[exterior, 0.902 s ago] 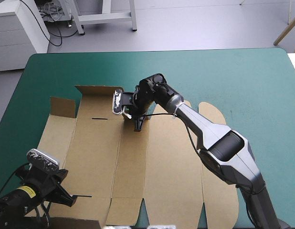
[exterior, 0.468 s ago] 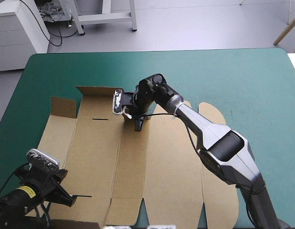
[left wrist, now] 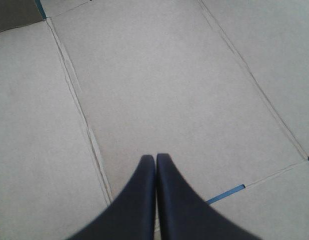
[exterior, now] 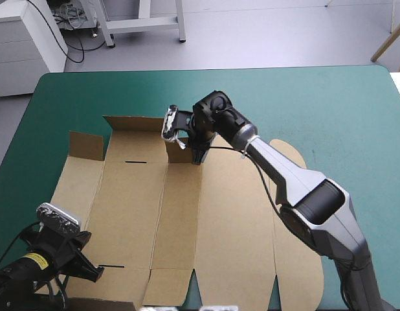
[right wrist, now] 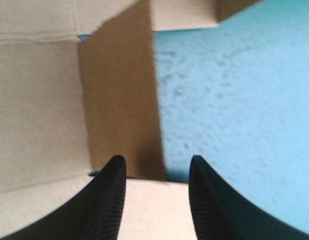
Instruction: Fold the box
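As the high view shows it, the box (exterior: 187, 214) lies flat and open over the left and middle of the teal-green tabletop (exterior: 329, 110), long axis side to side. At the box's far edge the right claw (exterior: 199, 154) sits just beside a small flap (exterior: 177, 153) standing upright. The left claw (exterior: 109, 266) rests at the box's near left corner, well apart from that flap.

Left wrist view: left claw (left wrist: 155, 161) pinched to one point, gripping nothing, box panel under and ahead.

Right wrist view: right claw (right wrist: 157, 165) parted, empty, flap (right wrist: 119, 100) just ahead, bare tabletop past the box edge.

Right arm is nearer, but it is drawing away from that flap to the right.
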You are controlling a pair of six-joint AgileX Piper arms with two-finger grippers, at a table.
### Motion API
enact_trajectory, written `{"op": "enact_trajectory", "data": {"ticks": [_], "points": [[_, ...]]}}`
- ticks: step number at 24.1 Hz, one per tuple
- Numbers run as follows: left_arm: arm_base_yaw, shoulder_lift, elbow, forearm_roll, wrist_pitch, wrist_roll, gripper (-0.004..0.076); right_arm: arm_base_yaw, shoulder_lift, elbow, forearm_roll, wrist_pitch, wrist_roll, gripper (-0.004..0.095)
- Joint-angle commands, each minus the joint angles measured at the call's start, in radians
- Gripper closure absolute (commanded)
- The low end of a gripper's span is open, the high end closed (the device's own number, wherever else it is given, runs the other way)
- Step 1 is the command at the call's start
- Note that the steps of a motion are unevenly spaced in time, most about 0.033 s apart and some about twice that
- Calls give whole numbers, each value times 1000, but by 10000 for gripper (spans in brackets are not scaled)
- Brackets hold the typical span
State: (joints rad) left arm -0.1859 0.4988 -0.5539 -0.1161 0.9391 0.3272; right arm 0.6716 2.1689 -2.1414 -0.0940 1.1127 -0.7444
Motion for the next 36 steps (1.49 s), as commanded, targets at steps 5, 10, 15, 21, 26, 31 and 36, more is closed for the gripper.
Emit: {"op": "enact_trajectory", "data": {"ticks": [5,10,15,21,26,31,36], "points": [[-1,5,-35,-3,-38,-2,734,-116,-229,-28,-160,92,148,543],[-1,5,-35,-3,-41,-2,734,-251,-334,-4,-162,92,384,660],[-1,5,-35,-3,-30,-2,734,-492,-536,186,-98,92,541,894],[-1,5,-35,-3,-29,-2,734,-775,-812,563,9,92,543,927],[-1,5,-35,-7,-29,-2,734,-949,-1117,933,72,60,560,927],[-1,5,-35,-9,-23,-17,734,-953,-1367,1174,156,88,560,927],[-1,5,-35,-16,-11,-28,734,-953,-1510,1352,205,34,560,927]]}}
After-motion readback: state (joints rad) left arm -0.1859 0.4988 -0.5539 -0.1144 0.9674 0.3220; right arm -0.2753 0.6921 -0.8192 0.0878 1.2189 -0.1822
